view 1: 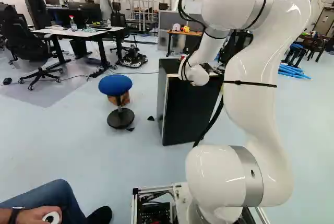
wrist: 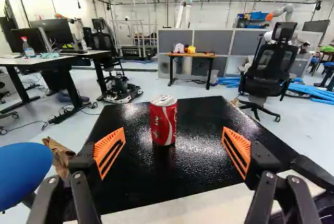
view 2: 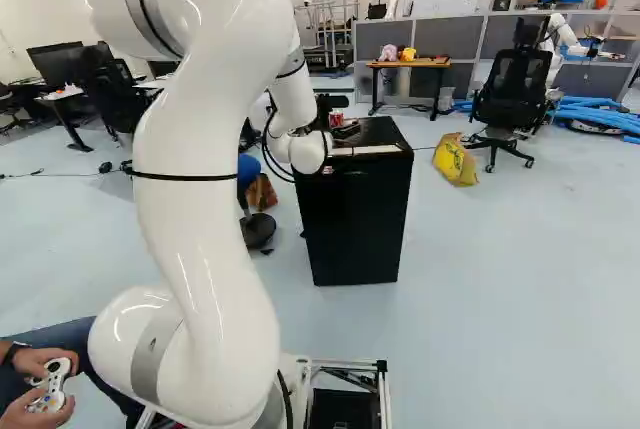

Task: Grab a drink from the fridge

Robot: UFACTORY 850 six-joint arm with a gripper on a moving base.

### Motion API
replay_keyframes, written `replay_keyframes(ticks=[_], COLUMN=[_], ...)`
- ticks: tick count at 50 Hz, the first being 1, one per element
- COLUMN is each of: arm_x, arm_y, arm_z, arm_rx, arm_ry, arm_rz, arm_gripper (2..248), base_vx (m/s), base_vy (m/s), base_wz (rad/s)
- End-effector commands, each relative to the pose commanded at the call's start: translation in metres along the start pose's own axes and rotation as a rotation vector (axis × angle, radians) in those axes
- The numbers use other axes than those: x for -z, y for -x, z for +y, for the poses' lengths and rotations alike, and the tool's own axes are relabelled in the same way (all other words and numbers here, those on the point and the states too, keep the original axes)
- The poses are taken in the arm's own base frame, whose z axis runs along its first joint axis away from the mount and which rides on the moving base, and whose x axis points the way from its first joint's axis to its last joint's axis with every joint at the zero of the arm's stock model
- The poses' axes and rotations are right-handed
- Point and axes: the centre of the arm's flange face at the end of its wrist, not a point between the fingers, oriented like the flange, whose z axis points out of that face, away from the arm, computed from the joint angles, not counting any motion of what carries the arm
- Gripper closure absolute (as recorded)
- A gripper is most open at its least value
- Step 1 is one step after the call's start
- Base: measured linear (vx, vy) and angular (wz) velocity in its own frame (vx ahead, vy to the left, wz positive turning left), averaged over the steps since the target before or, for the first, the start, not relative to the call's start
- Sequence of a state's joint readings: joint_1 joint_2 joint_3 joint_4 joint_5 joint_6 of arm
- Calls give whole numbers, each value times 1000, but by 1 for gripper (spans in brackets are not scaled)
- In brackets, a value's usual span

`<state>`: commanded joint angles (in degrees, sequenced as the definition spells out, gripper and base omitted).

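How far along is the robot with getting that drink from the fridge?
The approach looks mostly done: the open gripper is at the top of the fridge, pointed at the red can. Nothing is in hand: the can stands upright on the fridge top, untouched by either finger. Left, probably: ease forward, close on the can and lift it. Whether it came from inside, I can't tell.
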<state>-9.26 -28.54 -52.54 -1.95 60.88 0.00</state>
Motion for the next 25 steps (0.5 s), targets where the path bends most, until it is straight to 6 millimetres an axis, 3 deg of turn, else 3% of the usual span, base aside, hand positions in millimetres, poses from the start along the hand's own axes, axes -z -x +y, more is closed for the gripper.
replay_keyframes(ticks=[25], arm_x=[-20], arm_y=[1], arm_z=[-2], arm_rx=[1], arm_ry=[-4], arm_rz=[22], arm_gripper=[3], base_vx=[0], base_vy=[0], base_wz=[0])
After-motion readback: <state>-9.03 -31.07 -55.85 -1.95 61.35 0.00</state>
